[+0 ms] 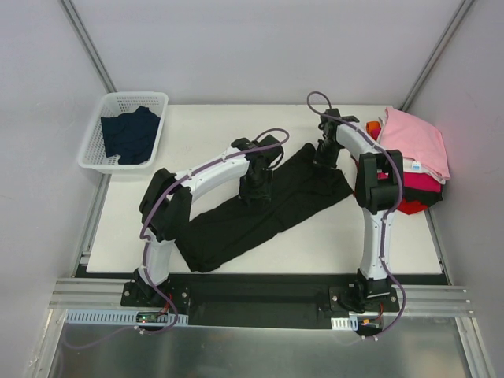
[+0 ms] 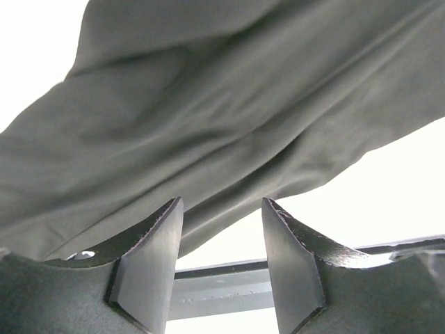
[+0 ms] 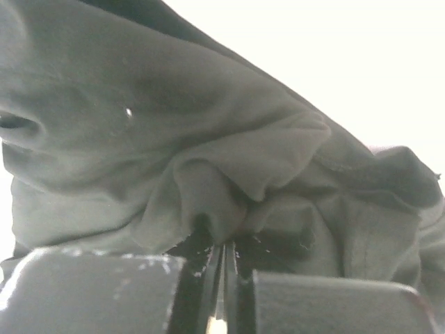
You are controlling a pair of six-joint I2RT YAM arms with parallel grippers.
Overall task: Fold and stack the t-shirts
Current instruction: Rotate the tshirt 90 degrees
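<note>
Black t-shirt (image 1: 236, 224): laid out as a long, half-folded band, slanting across the middle of the table (image 1: 315, 244) from the near left towards the far right edge.
Cloth: judged to be soft, light and limp; it is expected to sag and wrinkle when lifted, and a single layer may slide off the one beneath.
Where to take hold: best pinched at an edge or corner of the band, through both layers, with the two ends held well apart so the fold stays straight.
Right gripper (image 1: 324, 157): lowered onto the far right end of the black t-shirt; the jaws are closed tight, with a bunched fold of the cloth caught at their tips.
Left gripper (image 1: 257, 189): held above the band, near its middle; the jaws are roughly half open and nothing is held between them.
Finished pile: stacked at the right edge of the table, with a pink t-shirt (image 1: 417, 142) on top.
Basket (image 1: 94, 153): set at the far left corner, with a dark navy t-shirt (image 1: 130, 135) inside.
</note>
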